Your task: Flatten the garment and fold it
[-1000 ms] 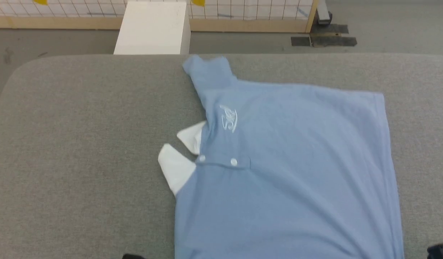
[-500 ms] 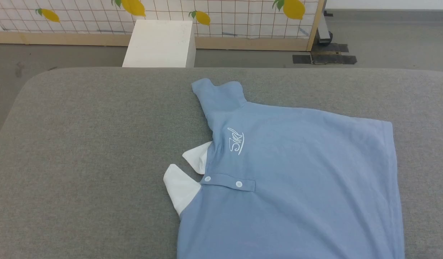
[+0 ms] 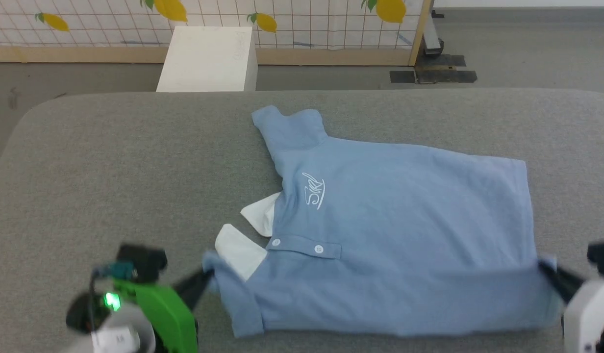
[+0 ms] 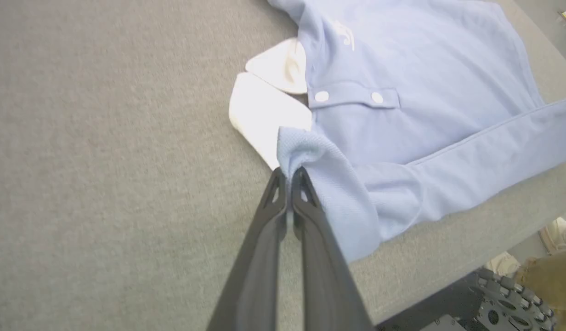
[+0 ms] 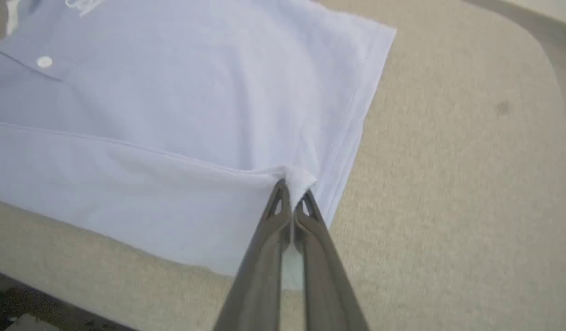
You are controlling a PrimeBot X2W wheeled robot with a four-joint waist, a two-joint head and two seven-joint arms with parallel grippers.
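The garment, a light blue polo shirt with white collar parts, two white buttons and a white script logo, lies on the grey padded table, collar to the left. Its near edge is lifted and folded over towards the far side. My left gripper is shut on the cloth at the near shoulder corner. At the near hem corner my right gripper is pinched shut on the fabric. One sleeve sticks out at the far side.
A white box stands on the floor beyond the table, in front of a lemon-patterned screen with a wooden frame. The table's near edge runs just below the folded cloth. A pale shoe shows on the floor.
Both grippers have come into the head view, holding the shirt's near corners. The near edge is now lifted and folded over. The camera also shifted between frames.
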